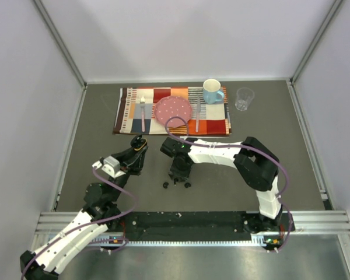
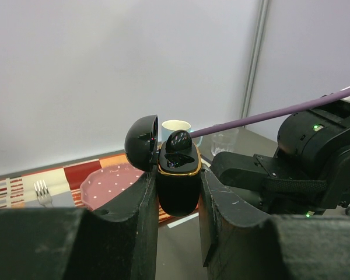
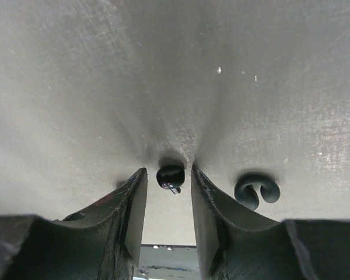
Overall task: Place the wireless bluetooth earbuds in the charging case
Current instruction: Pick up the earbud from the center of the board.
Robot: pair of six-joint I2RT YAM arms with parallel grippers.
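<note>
Three earbuds lie on the table point(image 3: 76, 87) at the right jaws. The first earbud point(image 3: 170, 176) sits between them, with a gap showing on either side of it, so these jaws stand apart and grasp nothing. The second earbud point(image 3: 256, 191), a curled black shape, lies just outside them to the right, close but not touching.

The left jaws are clenched on the charging case point(image 2: 178, 186), which stands upright between them, raised off the table. Its lid point(image 2: 141, 142) is swung open to the left of the jaws. Another earbud point(image 2: 179, 143) sits in the top of the case, inside the gold rim.

Beyond the left jaws lie a pink plate point(image 2: 114, 181), a fork point(image 2: 42, 191) and a mug point(image 2: 175, 125). The right arm point(image 2: 315, 157) reaches in to their right.
</note>
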